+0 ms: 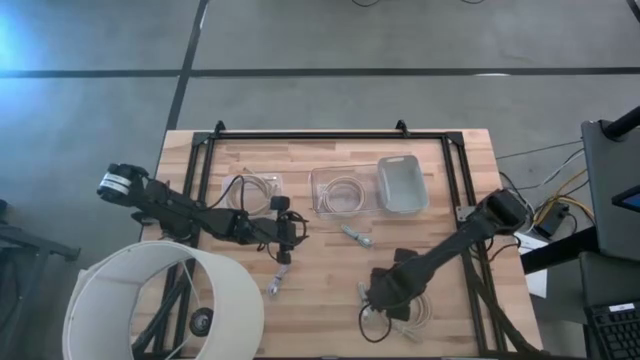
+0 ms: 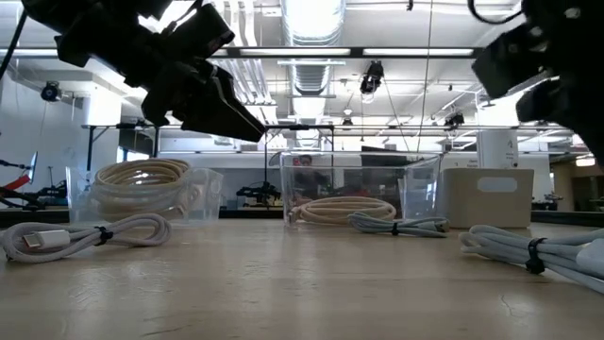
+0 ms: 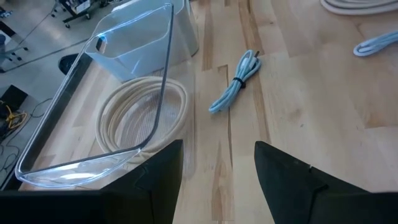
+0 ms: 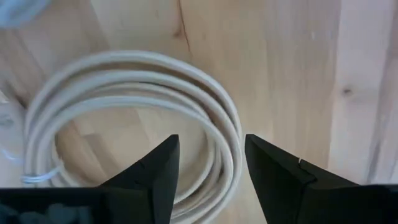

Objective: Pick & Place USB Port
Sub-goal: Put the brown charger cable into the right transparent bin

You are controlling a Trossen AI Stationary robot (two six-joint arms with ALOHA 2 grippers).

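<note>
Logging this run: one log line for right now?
left gripper: open, mid-table, empty | right gripper: open over coiled white cable, not gripping | clear bin: holds one coil

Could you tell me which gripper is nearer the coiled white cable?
Right. The right gripper hangs over the coiled white cable; the left gripper is across the table.

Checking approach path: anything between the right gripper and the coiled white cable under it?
Nothing visible. The right gripper hangs open directly over the coiled white cable on the bare wooden table; its dark fingers frame the coil with nothing between.
</note>
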